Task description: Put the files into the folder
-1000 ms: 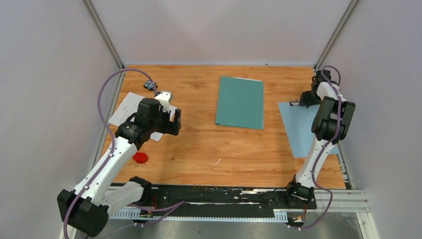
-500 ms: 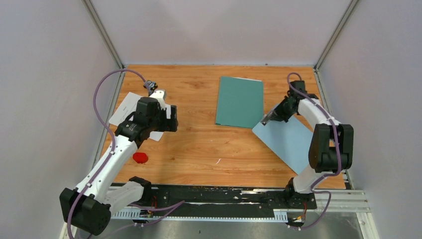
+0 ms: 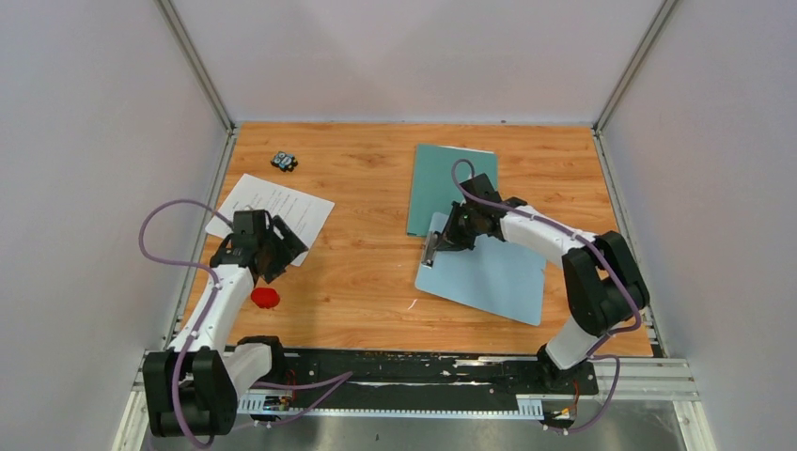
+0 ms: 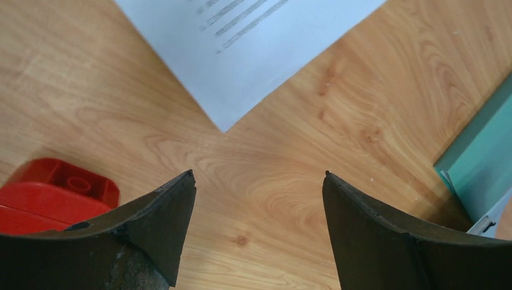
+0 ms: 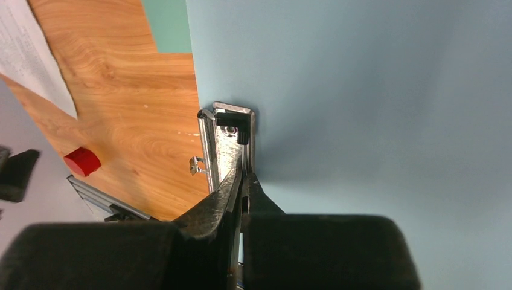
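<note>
One sheet of the files (image 3: pixel 273 205) lies printed side up at the left of the table; its near corner (image 4: pixel 253 42) shows just ahead of my left gripper (image 4: pixel 259 175). That gripper (image 3: pixel 282 252) hovers open over bare wood, holding nothing. The teal folder (image 3: pixel 453 183) lies closed at the back centre, and its corner (image 4: pixel 483 163) shows at the right of the left wrist view. My right gripper (image 5: pixel 243 178) is shut on the metal clip (image 5: pixel 226 142) of a light blue clipboard (image 3: pixel 489 277), whose clip end lies by the folder's near edge.
A red block (image 3: pixel 265 298) sits near the left front of the table, close to my left gripper. At the back left lies a small dark object (image 3: pixel 284 161). Metal frame posts and grey walls close in the table.
My right arm has dragged the clipboard from the right edge leftward to the centre, below the folder. My left arm has drawn back toward the near edge, off the sheet, its jaws slightly narrower.
</note>
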{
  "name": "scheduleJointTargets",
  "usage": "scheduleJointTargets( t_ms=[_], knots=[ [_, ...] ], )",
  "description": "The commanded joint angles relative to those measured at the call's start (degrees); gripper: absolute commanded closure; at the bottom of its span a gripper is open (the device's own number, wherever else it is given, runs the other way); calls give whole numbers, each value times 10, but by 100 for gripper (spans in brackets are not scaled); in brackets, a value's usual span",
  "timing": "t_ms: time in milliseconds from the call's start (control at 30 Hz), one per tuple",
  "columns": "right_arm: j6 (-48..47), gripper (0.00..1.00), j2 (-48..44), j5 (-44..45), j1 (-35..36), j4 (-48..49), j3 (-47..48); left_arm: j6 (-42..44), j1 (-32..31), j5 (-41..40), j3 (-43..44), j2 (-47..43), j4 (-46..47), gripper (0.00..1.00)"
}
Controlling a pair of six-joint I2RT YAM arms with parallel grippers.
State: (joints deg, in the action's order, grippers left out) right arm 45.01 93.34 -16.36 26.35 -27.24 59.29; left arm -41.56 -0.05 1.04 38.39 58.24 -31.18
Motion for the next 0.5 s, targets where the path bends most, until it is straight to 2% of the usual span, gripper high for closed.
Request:
scheduleJointTargets(
  t_ms=[0,233,367,467],
  knots=[
    [46,100,44,-8,44,92,27,-122,38,52,-55,11,95,18],
    [37,100,139,-24,81,99,96,-176,41,-6,-90,42,137,19],
    [30,100,154,-36,101,114,102,-204,43,-34,-119,53,184,20],
    [24,96,151,-51,107,134,93,-229,45,-40,-135,70,217,22]
  ],
)
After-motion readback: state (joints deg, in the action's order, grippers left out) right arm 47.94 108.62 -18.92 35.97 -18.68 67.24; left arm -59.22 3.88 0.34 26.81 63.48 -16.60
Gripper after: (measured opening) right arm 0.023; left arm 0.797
